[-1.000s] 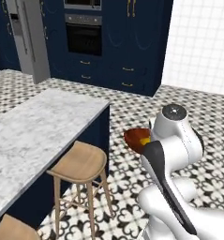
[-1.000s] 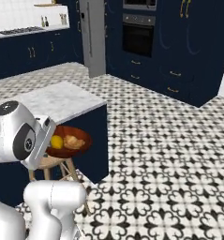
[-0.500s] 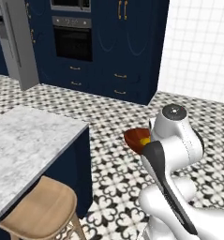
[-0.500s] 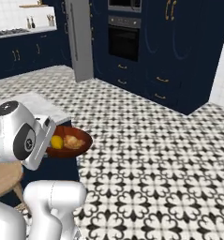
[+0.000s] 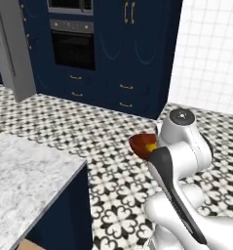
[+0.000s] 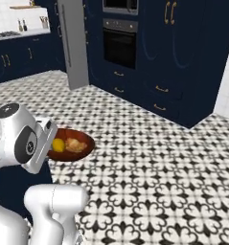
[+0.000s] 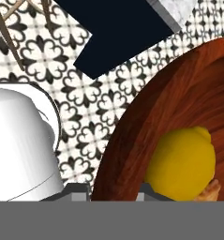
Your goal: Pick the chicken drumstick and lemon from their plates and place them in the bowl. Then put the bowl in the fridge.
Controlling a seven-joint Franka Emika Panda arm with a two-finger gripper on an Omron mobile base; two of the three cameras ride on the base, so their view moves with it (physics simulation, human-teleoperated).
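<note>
My gripper (image 7: 113, 193) is shut on the rim of the reddish-brown bowl (image 7: 146, 112) and holds it in the air over the patterned floor. Inside the bowl lie the yellow lemon (image 7: 181, 164) and, beside it, the golden-brown chicken drumstick (image 7: 212, 190). From the right base view the bowl (image 6: 73, 146) hangs in front of the arm's wrist, with the lemon (image 6: 58, 145) and drumstick (image 6: 77, 145) in it. The left base view shows the bowl (image 5: 141, 145) and lemon (image 5: 150, 146) partly behind the arm. The grey fridge (image 5: 8, 49) (image 6: 74, 43) stands ahead to the left, door closed. Both plates are out of view.
The marble island counter (image 5: 25, 180) lies at the lower left, its navy corner (image 7: 127, 28) below the bowl. A black oven (image 5: 71, 46) (image 6: 120, 45) and navy cabinets (image 6: 183, 52) line the far wall. Patterned floor (image 6: 149, 158) lies open ahead. A white tiled wall (image 5: 210, 53) stands right.
The whole scene has shifted as the base drives: the island and stools slide away to the lower left, while oven, cabinets and fridge come nearer. The bowl stays in my gripper.
</note>
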